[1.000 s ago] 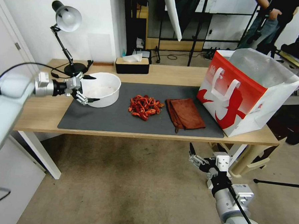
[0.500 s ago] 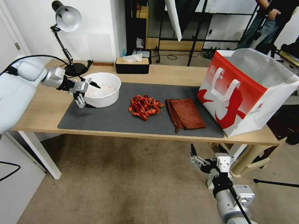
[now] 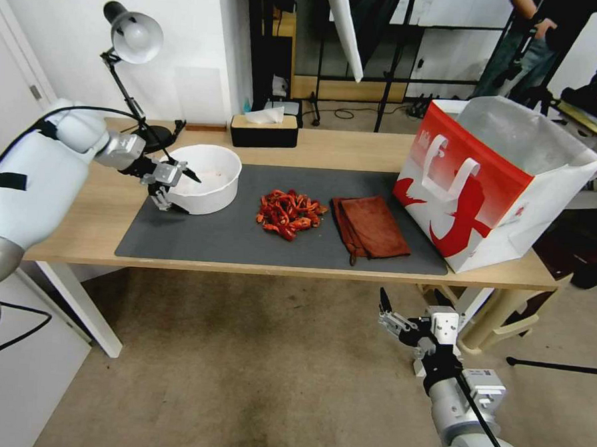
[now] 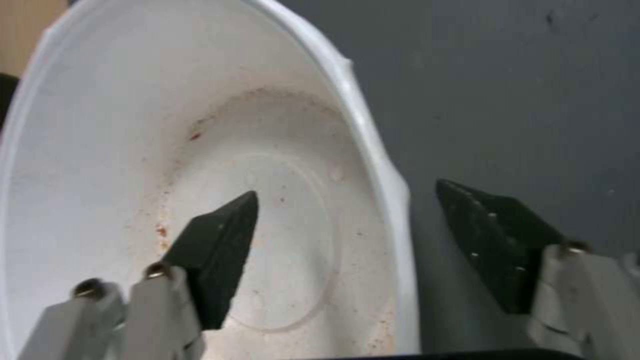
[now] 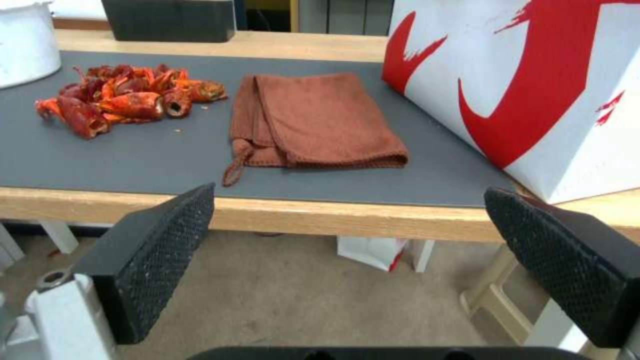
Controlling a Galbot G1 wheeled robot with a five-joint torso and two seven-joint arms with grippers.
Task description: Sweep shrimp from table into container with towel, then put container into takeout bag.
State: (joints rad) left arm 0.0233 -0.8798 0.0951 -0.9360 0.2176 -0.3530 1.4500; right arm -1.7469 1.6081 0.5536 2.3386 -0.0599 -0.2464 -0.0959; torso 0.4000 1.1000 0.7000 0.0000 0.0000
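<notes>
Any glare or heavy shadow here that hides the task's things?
Head view: even light, no glare on the heap of red-orange shrimp; soft shadow beside the round white plastic bowl. Left wrist view: the open left hand straddling the bowl's rim casts no hard shadow. Right wrist view: rust-brown cloth evenly lit beyond the open right hand.

head view looks down on the whole table (image 3: pixel 355 156); left wrist view sits close at its left end; right wrist view faces its front edge from slightly above, sharing the mat (image 5: pixel 133 160).
</notes>
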